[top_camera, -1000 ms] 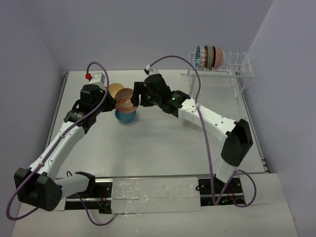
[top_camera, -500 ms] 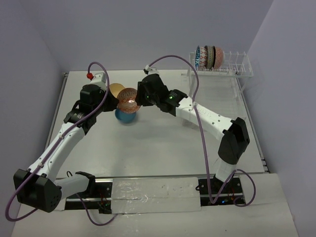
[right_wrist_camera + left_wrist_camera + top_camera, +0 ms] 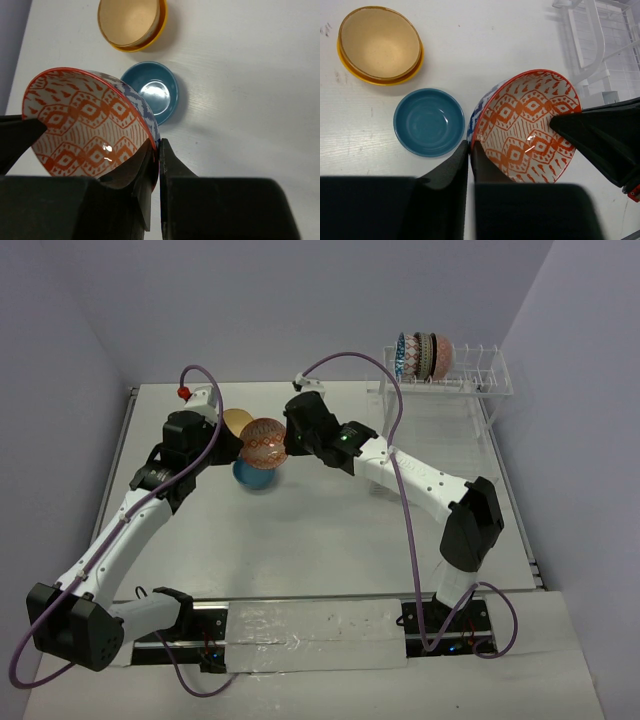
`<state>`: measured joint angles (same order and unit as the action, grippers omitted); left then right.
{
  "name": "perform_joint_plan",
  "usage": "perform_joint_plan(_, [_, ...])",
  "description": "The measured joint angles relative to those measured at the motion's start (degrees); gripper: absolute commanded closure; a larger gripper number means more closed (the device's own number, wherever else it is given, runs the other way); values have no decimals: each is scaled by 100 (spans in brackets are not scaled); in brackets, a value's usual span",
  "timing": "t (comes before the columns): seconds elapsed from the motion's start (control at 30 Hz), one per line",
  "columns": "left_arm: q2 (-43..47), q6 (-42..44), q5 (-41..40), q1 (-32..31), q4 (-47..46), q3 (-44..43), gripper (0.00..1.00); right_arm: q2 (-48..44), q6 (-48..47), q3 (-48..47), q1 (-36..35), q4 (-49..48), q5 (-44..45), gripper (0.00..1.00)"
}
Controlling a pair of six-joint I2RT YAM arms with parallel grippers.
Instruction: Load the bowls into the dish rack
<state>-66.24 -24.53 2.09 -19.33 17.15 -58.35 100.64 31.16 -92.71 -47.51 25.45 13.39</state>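
A bowl (image 3: 264, 442) with an orange diamond pattern inside and blue pattern outside hangs above the table between both arms. My left gripper (image 3: 470, 147) is shut on its near rim, seen against the bowl (image 3: 530, 125) in the left wrist view. My right gripper (image 3: 159, 145) is shut on the opposite rim of the same bowl (image 3: 85, 125). Below lie a teal bowl (image 3: 253, 476) and an orange-yellow bowl (image 3: 234, 422) with a tan one nested in it. The dish rack (image 3: 470, 375) stands at the far right with several bowls (image 3: 424, 356) upright in its prongs.
The teal bowl (image 3: 429, 121) and the nested orange-yellow bowl (image 3: 380, 44) sit on the white table just left of the held bowl. Part of the rack (image 3: 600, 45) shows at the upper right of the left wrist view. Walls close in on three sides.
My right gripper has closed onto the patterned bowl's rim. The bowl has shifted slightly to the right. The left arm has barely moved.
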Motion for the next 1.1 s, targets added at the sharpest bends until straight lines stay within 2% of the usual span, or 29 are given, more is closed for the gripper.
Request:
perform_joint_plan(0.07, [2, 7, 17, 0, -9, 0, 70, 0, -35, 0, -11, 15, 87, 100])
perform_joint_plan(0.1, [4, 17, 28, -2, -24, 0, 54, 0, -74, 0, -15, 44, 122, 100])
perform_joint_plan(0.17, [4, 39, 42, -2, -55, 0, 38, 0, -146, 0, -15, 138, 216, 100])
perform_joint_plan(0.2, [4, 13, 46, -2, -63, 0, 25, 0, -188, 0, -20, 177, 260, 100])
perform_joint_plan(0.27, [4, 0, 50, 0, -66, 0, 17, -2, -295, 0, -20, 291, 404, 100])
perform_joint_plan(0.3, [7, 9, 55, -2, -66, 0, 9, -9, -363, 0, -20, 339, 468, 100])
perform_joint_plan(0.37, [9, 0, 46, -2, -46, -4, 3, -44, -511, 0, -20, 468, 629, 100])
perform_joint_plan(0.57, [168, -17, -380, 0, 149, -118, 1, -485, -1255, 0, -7, 935, 1552, 100])
perform_joint_plan(0.7, [553, -31, -1038, 0, 170, -114, 1, -914, -1956, -81, 92, 1084, 2378, 100])
perform_joint_plan(0.87, [1023, 20, -1805, 0, 138, 7, 1, -1263, -3134, -533, 450, 988, 3790, 100])
perform_joint_plan(1.0, [1156, 138, -2253, 0, 177, 269, 1, -1515, -4736, -553, 828, -129, 4874, 100])
perform_joint_plan(1.1, [1169, 164, -2389, 0, 190, 444, 1, -1611, -6382, -389, 1351, -1873, 5458, 100])
